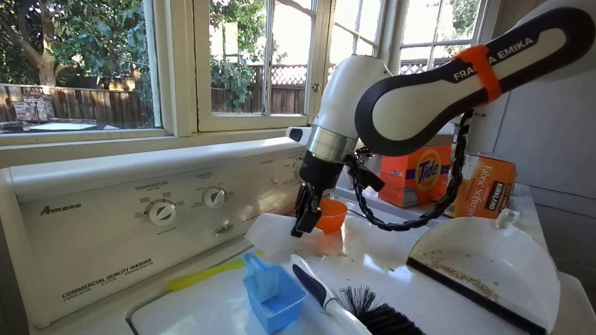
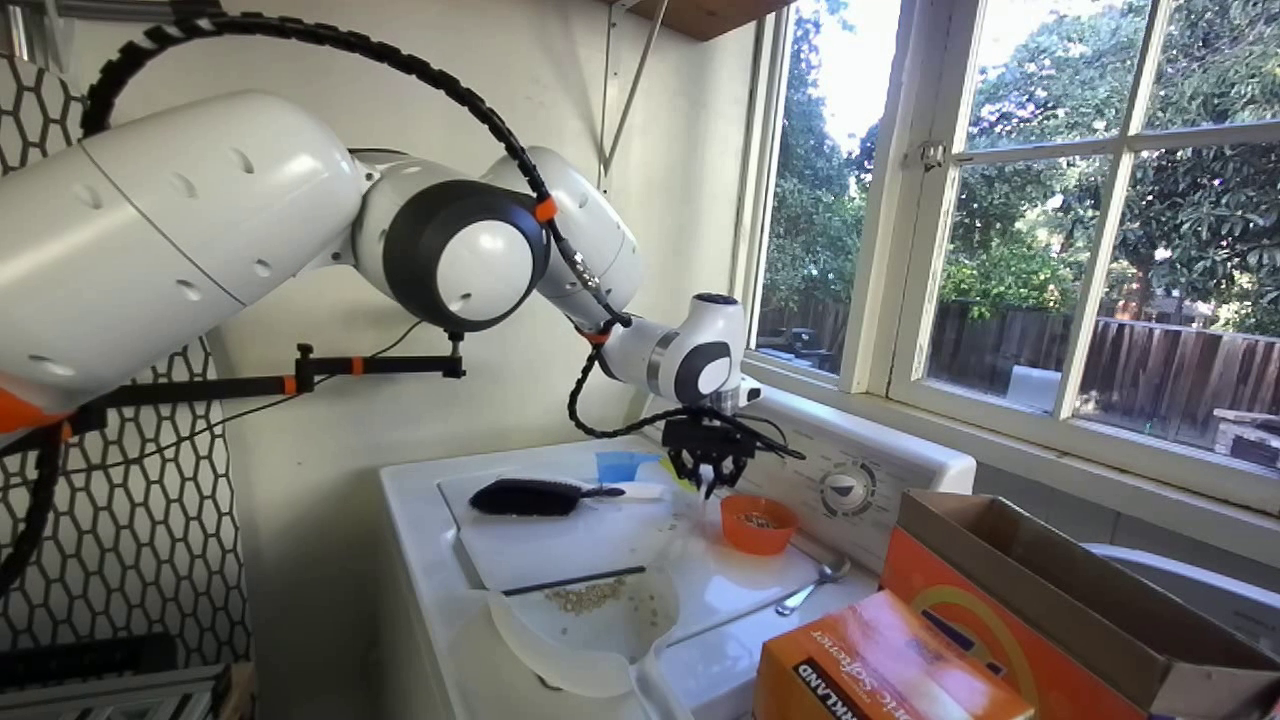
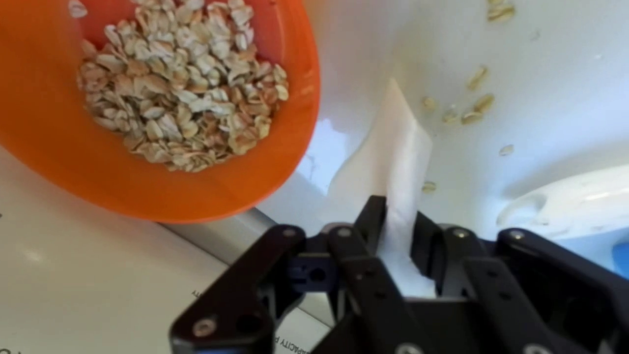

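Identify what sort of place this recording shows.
Probably a home laundry area: it has a white Amana washer, an orange cardboard Tide box and an orange cardboard Kirkland fabric softener box.

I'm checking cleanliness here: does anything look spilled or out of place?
Yes: loose oat flakes lie scattered on the washer top beside the orange bowl, near the white sheet in the claw. They seem spilled, lying outside the bowl and the dustpan, which also hold flakes.

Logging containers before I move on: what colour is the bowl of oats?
Orange: the bowl shows best in the wrist view, oats inside.
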`<state>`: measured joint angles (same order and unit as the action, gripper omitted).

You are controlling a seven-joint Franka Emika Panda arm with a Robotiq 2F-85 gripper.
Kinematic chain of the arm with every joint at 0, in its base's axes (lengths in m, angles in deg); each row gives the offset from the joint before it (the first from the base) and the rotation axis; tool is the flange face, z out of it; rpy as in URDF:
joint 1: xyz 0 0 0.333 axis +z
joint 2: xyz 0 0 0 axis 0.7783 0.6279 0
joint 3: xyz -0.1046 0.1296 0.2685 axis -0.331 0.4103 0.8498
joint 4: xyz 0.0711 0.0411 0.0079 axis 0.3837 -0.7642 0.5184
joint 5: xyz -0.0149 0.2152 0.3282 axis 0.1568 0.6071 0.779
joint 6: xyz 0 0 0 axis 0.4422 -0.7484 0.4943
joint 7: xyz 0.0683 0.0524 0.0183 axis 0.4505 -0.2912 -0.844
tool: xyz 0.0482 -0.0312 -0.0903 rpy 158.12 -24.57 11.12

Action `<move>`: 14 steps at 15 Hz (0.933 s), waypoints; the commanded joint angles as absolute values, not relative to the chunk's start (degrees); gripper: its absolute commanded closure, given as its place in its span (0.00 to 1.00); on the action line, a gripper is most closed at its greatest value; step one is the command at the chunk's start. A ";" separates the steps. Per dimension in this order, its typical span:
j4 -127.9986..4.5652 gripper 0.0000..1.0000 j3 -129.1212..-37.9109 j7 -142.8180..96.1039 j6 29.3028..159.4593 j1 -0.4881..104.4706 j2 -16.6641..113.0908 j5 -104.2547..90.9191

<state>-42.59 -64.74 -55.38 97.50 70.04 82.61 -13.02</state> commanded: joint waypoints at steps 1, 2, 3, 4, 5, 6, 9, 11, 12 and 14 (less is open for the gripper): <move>-41.34 0.97 -64.28 -55.96 96.11 70.48 83.65 -13.56; -41.41 0.97 -64.24 -56.02 96.01 70.54 83.70 -13.57; -41.51 0.97 -64.41 -55.90 95.95 70.74 83.70 -13.79; -41.60 0.97 -64.52 -55.96 96.10 70.85 83.74 -13.98; -41.65 0.97 -64.81 -55.96 96.70 71.09 83.94 -14.39; -41.59 0.97 -64.81 -56.10 96.54 71.13 84.20 -14.43; -41.58 0.97 -64.83 -56.53 96.41 71.21 84.90 -14.54; -41.70 0.97 -64.82 -57.00 95.53 71.10 85.00 -14.67; -41.81 0.97 -64.64 -57.40 95.05 70.93 84.73 -14.57; -42.20 0.97 -64.73 -58.04 94.29 70.87 84.25 -14.79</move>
<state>-42.58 -64.52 -57.10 97.18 70.70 84.06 -13.34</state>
